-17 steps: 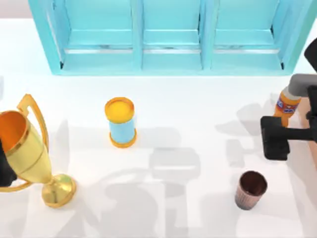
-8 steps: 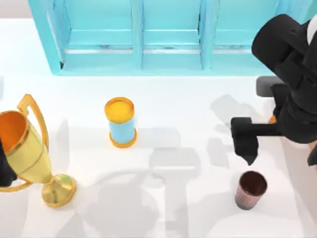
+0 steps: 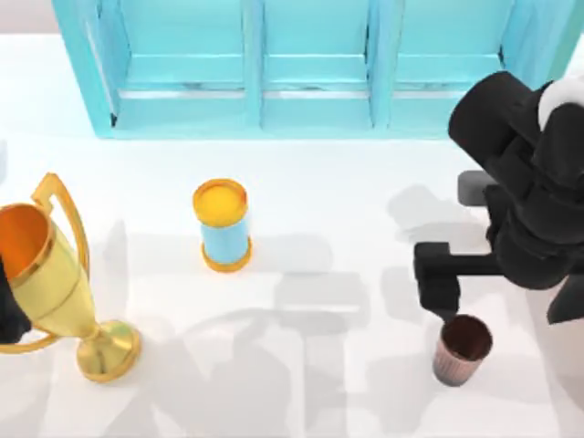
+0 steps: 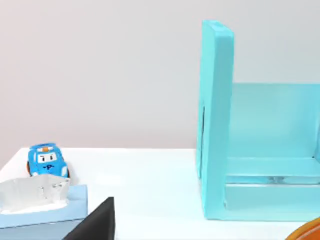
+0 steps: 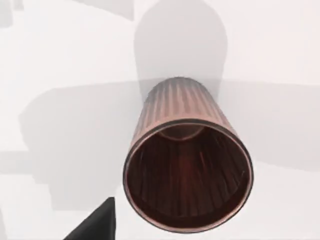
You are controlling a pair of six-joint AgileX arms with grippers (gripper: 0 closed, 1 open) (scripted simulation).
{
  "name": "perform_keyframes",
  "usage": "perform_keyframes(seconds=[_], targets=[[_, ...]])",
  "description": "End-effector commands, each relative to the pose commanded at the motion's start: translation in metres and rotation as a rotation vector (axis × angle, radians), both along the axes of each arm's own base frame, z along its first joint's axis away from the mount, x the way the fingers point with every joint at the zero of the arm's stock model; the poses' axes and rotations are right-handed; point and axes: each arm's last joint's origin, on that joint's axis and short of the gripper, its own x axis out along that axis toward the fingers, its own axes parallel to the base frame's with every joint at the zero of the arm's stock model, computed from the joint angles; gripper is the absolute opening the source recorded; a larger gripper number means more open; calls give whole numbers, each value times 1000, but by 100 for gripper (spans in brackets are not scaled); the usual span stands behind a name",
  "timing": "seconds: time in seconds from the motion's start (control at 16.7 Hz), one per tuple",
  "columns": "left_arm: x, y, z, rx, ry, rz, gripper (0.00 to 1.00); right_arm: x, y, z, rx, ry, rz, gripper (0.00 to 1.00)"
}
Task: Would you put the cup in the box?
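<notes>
The right gripper [image 3: 444, 290], whose finger spread cannot be told, hovers just above the upright cup [image 3: 461, 349] at the table's [image 3: 347, 219] right front, so the reach step likely needs descent around it

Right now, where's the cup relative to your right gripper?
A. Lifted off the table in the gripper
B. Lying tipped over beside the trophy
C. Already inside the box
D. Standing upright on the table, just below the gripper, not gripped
D. In the top view the cup stands upright on the table, with the right gripper just above its rim, not around it.
</notes>
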Motion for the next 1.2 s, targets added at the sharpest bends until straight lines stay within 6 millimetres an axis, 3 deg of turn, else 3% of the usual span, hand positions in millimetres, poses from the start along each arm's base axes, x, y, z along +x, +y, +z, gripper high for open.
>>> perform_keyframes(seconds=[0.3, 0.6, 1.2], targets=[[0, 0, 0, 0, 0, 0, 100, -3, -1, -52, 1, -2, 0, 100], [0, 0, 0, 0, 0, 0, 100, -4, -1, -58, -1, 1, 0, 100], [0, 0, 0, 0, 0, 0, 100, -4, -1, -58, -1, 1, 0, 25]])
